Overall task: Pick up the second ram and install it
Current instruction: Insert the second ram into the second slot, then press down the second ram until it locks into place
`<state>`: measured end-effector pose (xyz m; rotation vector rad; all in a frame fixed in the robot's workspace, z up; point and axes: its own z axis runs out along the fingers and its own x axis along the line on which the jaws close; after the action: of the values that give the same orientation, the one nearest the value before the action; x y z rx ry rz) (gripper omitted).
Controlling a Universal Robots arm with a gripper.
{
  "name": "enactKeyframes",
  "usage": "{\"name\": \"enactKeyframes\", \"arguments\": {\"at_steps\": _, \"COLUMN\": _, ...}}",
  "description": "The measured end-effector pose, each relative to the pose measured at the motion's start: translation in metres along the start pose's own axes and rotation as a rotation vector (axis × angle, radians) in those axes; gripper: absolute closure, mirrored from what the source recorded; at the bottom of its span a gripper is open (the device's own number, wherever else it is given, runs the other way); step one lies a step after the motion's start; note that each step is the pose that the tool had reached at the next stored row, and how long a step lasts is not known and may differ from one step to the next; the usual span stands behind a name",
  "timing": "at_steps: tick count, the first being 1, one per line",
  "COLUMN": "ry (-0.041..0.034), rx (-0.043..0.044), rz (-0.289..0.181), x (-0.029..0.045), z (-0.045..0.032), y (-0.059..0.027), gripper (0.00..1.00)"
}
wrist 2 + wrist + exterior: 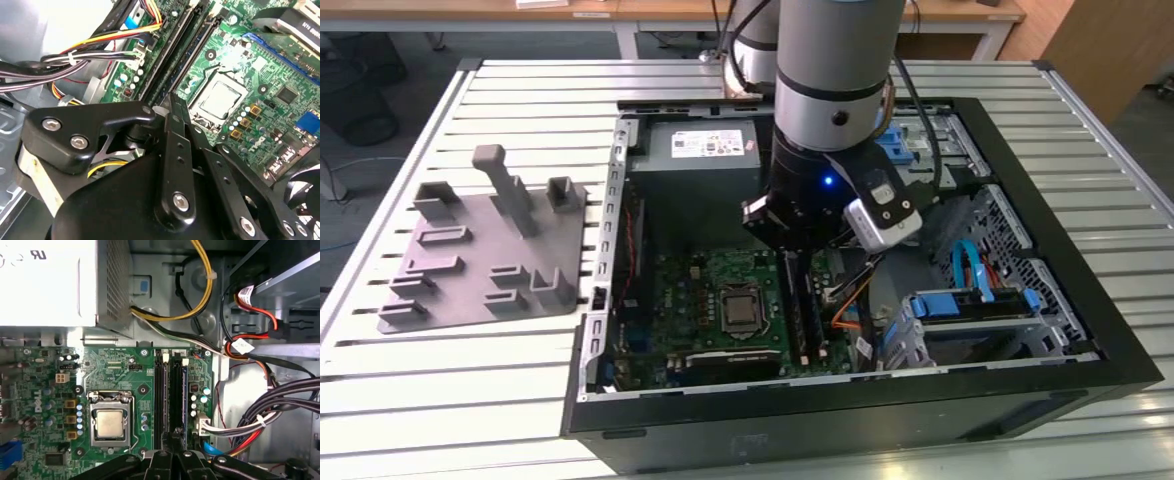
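The black claw [173,436], fingers drawn narrowly together, hangs low over the green motherboard [125,370], its tips in line with the long, thin dark memory stick [183,390], which stands on edge in a black slot beside the processor socket; whether the tips touch it cannot be told. A grey power supply [700,150] carries a white printed label. The open black computer case [1067,330] lies on a white slatted metal table [520,90], a grey pegged plastic tray [467,270] at the exterior view's left.
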<state>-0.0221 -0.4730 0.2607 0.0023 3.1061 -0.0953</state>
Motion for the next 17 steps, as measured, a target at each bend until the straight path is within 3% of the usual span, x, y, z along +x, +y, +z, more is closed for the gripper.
{"name": "enactKeyframes", "arguments": {"at_steps": 14, "ry": 0.0001, "rx": 0.0002, "rz": 0.000, "x": 0.0000, "z": -0.0002, "y": 0.0000, "gripper": 0.90}}
{"name": "enactKeyframes", "arguments": {"at_steps": 15, "ry": 0.0002, "rx": -0.0010, "rz": 0.000, "x": 0.0000, "z": 0.0002, "y": 0.0000, "gripper": 0.90}}
{"name": "enactKeyframes", "arguments": {"at_steps": 17, "ry": 0.0002, "rx": -0.0184, "rz": 0.001, "x": 0.0001, "z": 0.0013, "y": 0.0000, "gripper": 0.90}}
